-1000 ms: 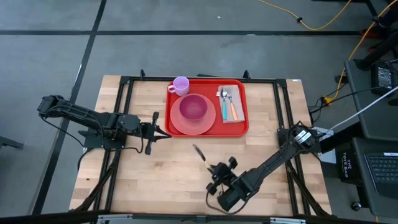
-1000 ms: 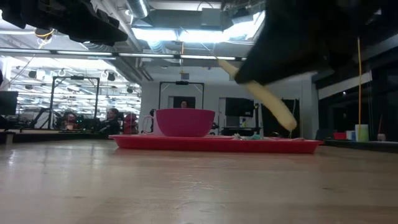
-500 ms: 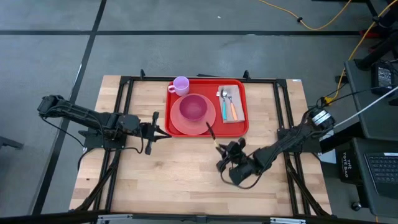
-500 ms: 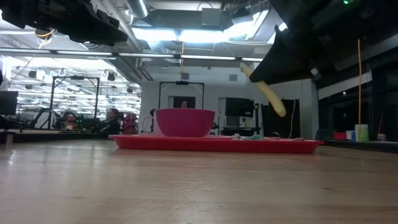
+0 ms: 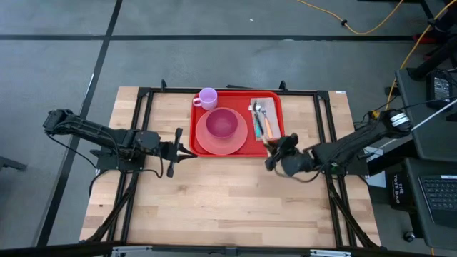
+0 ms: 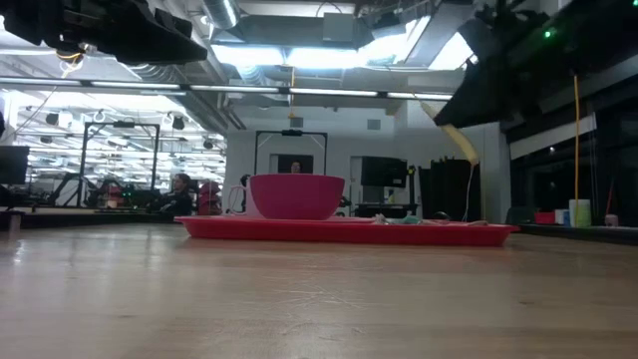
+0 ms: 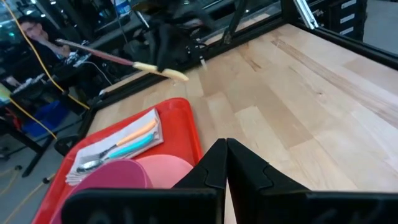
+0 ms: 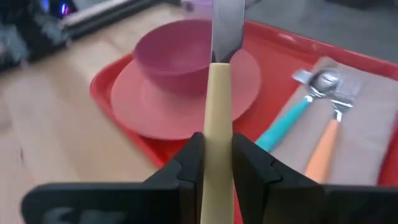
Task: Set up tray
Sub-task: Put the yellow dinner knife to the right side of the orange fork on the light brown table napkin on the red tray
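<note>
Red plastic makes up the tray (image 5: 238, 146), the biggest thing on the wooden table (image 5: 214, 200), and it lies flat at the far middle. It looks stiff, light and a bit slippery, so I think the raised rim is the best place to grab it. On it sit 1 round pink plate (image 5: 207, 143) with 1 pink bowl (image 5: 222, 124) on top, 1 purple cup (image 5: 208, 98) at the far corner, and 1 napkin (image 5: 275, 105) with a spoon (image 5: 256, 118) and a fork (image 5: 265, 121). Just off the tray's near right corner, the right gripper (image 5: 275, 151) pinches a knife (image 8: 218, 118) by its pale handle. Just left of the tray, the left gripper (image 5: 182, 151) waits with its fingers pressed together, holding nothing
</note>
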`<state>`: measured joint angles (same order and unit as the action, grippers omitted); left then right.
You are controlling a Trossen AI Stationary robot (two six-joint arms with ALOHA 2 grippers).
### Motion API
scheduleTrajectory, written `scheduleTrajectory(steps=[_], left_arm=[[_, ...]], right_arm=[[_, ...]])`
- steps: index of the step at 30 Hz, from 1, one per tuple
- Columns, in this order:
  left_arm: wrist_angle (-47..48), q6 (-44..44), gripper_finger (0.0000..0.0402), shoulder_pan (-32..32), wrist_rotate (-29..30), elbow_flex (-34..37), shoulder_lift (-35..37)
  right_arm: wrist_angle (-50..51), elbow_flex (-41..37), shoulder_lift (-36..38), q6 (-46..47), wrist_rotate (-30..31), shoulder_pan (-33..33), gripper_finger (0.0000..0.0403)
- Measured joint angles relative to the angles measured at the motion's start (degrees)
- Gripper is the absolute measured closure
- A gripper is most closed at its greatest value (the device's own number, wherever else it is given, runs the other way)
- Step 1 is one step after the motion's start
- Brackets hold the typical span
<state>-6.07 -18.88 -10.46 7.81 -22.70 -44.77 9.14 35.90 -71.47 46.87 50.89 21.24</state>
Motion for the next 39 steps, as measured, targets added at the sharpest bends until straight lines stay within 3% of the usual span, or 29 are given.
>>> scheduleTrajectory(steps=[8,15,22,29,39], left_arm=[[0.0,-0.4,0.0394,0.0,0.0,0.0,0.0],[0.0,-0.4,0.0398,0.0,0.0,0.0,0.0],[0.0,-0.4,0.0396,0.0,0.0,0.0,0.0],[0.0,-0.4,0.0399,0.0,0.0,0.0,0.0],[0.0,-0.3,0.0399,0.0,0.0,0.0,0.0]], right_arm=[[-0.2,-1.7,5.9,0.4,-0.7,-9.0,0.0340],[6.2,1.6,5.9,2.5,-13.7,-22.6,0.0340],[16.3,6.0,5.6,5.5,-18.4,-28.9,0.0340],[30.7,10.8,0.5,10.9,-24.4,-33.3,0.0340],[32.0,18.4,-9.4,5.7,-33.5,-40.0,0.0340]])
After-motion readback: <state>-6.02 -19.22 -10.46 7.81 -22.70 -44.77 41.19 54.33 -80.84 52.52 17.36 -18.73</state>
